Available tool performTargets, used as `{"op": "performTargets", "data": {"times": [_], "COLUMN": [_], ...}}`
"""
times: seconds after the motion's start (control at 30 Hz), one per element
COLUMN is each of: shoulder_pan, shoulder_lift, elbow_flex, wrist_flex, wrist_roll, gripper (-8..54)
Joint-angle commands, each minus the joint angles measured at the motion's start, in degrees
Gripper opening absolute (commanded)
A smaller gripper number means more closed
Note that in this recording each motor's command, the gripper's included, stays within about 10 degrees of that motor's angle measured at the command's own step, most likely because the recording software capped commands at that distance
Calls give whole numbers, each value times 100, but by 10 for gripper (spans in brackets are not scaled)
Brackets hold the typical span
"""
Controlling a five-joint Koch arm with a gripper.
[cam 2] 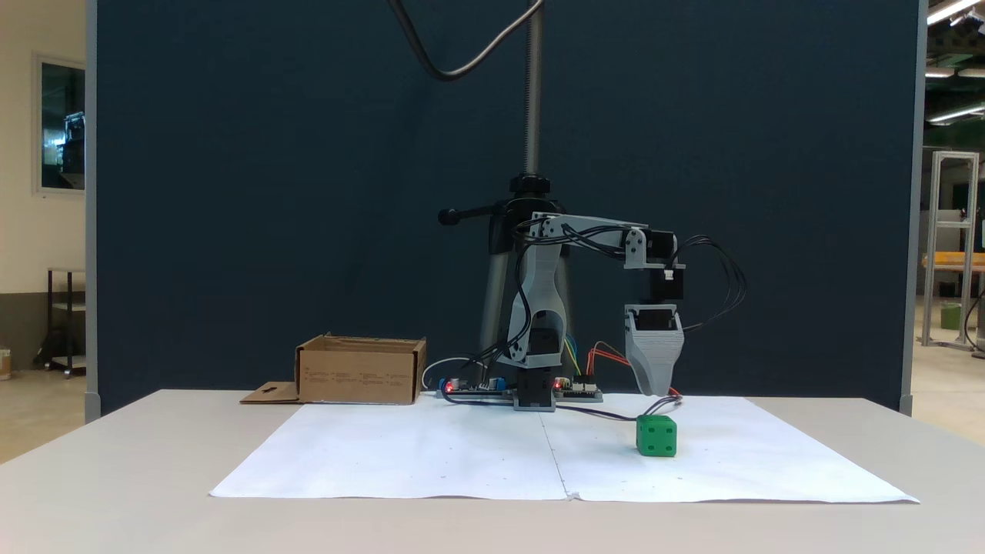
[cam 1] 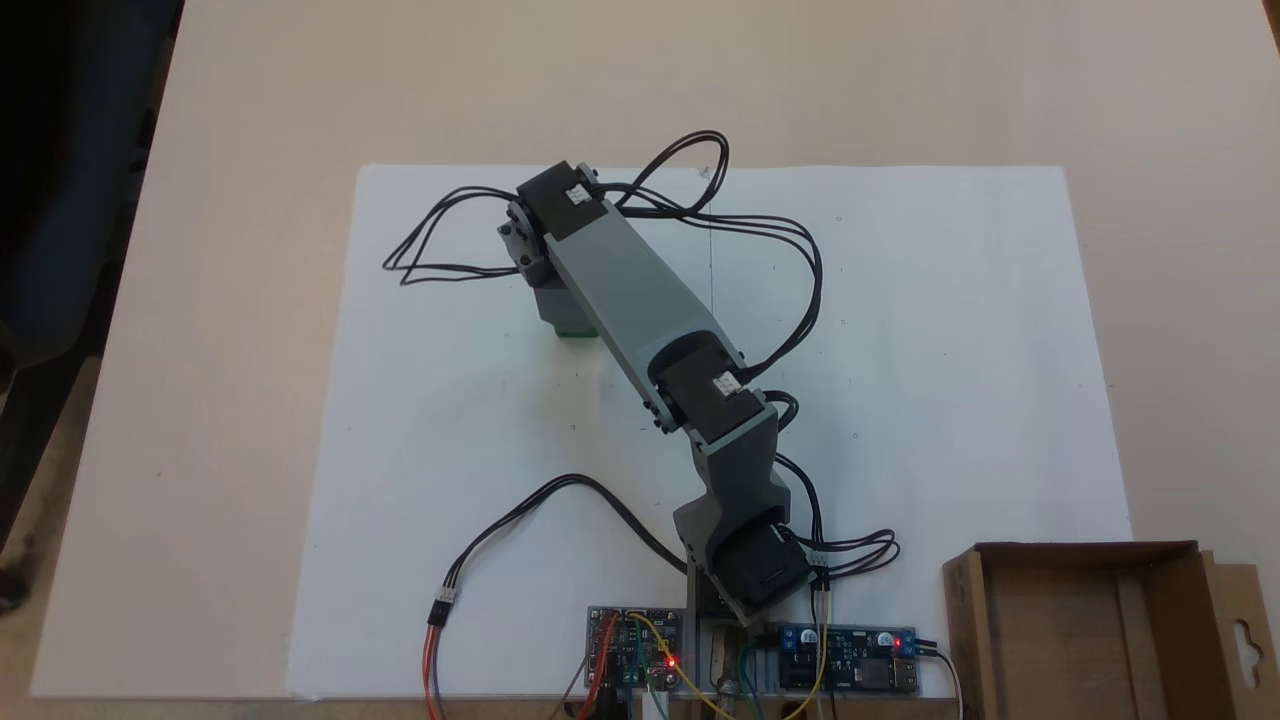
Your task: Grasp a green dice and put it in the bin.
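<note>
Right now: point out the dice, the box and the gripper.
dice [cam 2: 656, 436]: fixed view, front face.
box [cam 2: 359, 379]: fixed view, front wall.
gripper [cam 2: 654, 387]: fixed view, tip above the dice.

My base [cam 2: 535, 400] stands at the far edge of the sheet [cam 2: 431, 462] on the table [cam 2: 115, 492]. Seen from the front fixed view, the dice [cam 2: 656, 436] sits on the sheet, nearer than my base and to its right. My hand [cam 2: 652, 388] hangs just above the dice, apart from it. The bin [cam 2: 360, 371] rests on a corner of the sheet, well left of my base, its flap [cam 2: 269, 393] lying out to its left.
</note>
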Motion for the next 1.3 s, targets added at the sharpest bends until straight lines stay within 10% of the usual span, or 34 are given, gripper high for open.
{"op": "performTargets", "data": {"times": [0.0,1.27], "shoulder_pan": [-79,-211], "shoulder_lift": [70,-448], "elbow_flex": [-369,-352], "wrist_flex": [44,237], "wrist_roll": [422,510], "gripper": [441,453]}}
